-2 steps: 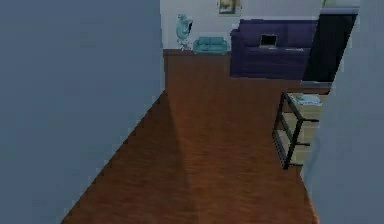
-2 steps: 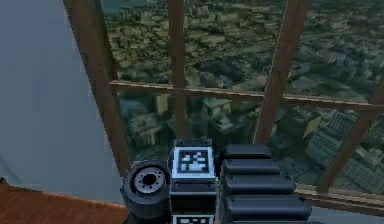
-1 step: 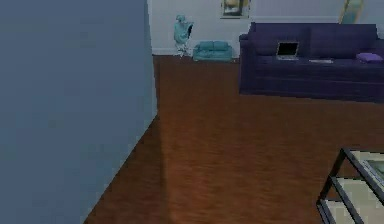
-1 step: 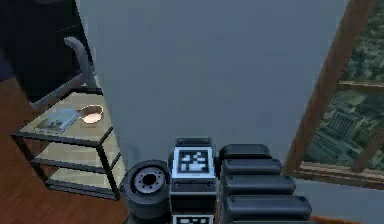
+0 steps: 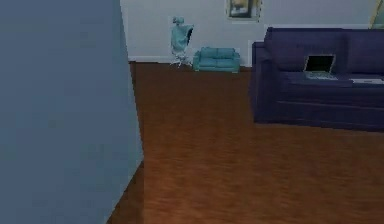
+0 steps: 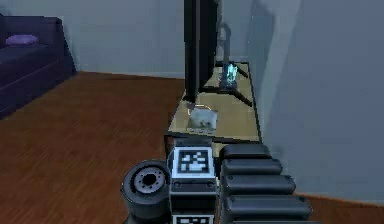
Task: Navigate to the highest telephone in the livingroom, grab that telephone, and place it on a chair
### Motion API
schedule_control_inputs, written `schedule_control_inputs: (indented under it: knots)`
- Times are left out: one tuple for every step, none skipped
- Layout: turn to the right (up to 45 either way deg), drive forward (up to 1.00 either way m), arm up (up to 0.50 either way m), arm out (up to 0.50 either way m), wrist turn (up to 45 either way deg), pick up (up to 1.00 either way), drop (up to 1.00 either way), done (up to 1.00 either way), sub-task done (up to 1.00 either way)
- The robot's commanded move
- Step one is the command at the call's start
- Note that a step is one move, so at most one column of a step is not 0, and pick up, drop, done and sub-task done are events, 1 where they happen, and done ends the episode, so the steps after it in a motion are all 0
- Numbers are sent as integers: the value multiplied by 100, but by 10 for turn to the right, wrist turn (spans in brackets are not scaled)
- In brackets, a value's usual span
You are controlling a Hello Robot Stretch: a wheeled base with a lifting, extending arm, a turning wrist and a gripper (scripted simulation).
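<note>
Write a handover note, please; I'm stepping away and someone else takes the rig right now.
Gripper: low in the arm side view; I cannot tell whether it holds anything.
Things: a small white thing and a teal thing sit on the wooden stand by the dark screen; which is the telephone is unclear. A teal armchair stands by the far wall, left of the blue sofa.
Done: robot is at the stand.
Left: probably the grab, then placing on a chair.
</note>
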Motion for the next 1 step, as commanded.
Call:
schedule_control_inputs:
  knots:
    - [0, 100, 0, 0, 0, 0, 0, 0, 0]
